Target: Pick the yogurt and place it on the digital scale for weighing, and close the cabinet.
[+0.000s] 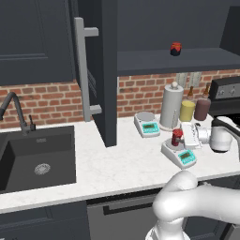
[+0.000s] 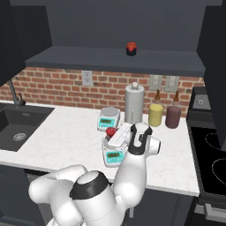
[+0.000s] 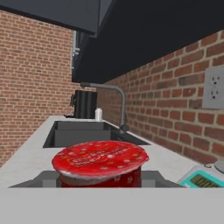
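Left base view: claw (image 1: 183, 138) shut tight on yogurt (image 1: 176, 137) — red cup upright on round pan of digital scale (image 1: 179, 153), the one turned slantwise near counter (image 1: 117, 164) front. Second scale (image 1: 147, 123) sits square behind it, near paper towel roll (image 1: 171, 106). Cabinet (image 1: 104, 70) door stands open. Hand view: yogurt (image 3: 100, 164) lid close up — sink (image 3: 78, 133) far along counter.
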Controlling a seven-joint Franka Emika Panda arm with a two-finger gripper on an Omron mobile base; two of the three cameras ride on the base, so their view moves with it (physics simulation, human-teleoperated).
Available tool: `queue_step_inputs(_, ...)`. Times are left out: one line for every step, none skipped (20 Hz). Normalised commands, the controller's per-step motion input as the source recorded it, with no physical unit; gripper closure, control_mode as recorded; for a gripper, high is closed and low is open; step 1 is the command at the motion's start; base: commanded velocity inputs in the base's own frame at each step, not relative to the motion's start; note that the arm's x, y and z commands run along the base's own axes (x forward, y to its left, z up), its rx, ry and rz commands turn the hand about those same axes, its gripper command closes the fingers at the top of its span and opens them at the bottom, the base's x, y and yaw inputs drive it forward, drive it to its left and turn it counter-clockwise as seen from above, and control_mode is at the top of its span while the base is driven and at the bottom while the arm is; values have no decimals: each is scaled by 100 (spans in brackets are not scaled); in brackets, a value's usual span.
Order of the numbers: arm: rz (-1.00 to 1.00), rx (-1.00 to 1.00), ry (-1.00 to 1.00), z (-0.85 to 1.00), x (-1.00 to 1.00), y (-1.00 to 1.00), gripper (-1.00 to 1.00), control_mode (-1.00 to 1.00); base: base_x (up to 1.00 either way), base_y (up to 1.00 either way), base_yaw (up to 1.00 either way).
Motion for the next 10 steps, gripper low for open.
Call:
queue_step_inputs(0, 0, 0, 0, 4, 0, 100, -100, 0, 0, 0)
queue_step_inputs(0, 0, 0, 0, 6, 0, 100, -100, 0, 0, 0)
queue_step_inputs(0, 0, 0, -2, 5, 0, 100, -100, 0, 0, 0)
queue_step_inputs(0, 0, 0, -4, 0, 0, -100, -100, 0, 0, 0)
queue_step_inputs(0, 0, 0, -5, 0, 0, -100, -100, 0, 0, 0)
queue_step_inputs(0, 0, 0, 0, 0, 0, -100, -100, 0, 0, 0)
queue_step_inputs(0, 0, 0, 0, 0, 0, -100, -100, 0, 0, 0)
queue_step_inputs(0, 0, 0, 0, 0, 0, -100, -100, 0, 0, 0)
queue_step_inputs(0, 0, 0, 0, 0, 0, -100, -100, 0, 0, 0)
queue_step_inputs(0, 0, 0, 0, 0, 0, -100, -100, 0, 0, 0)
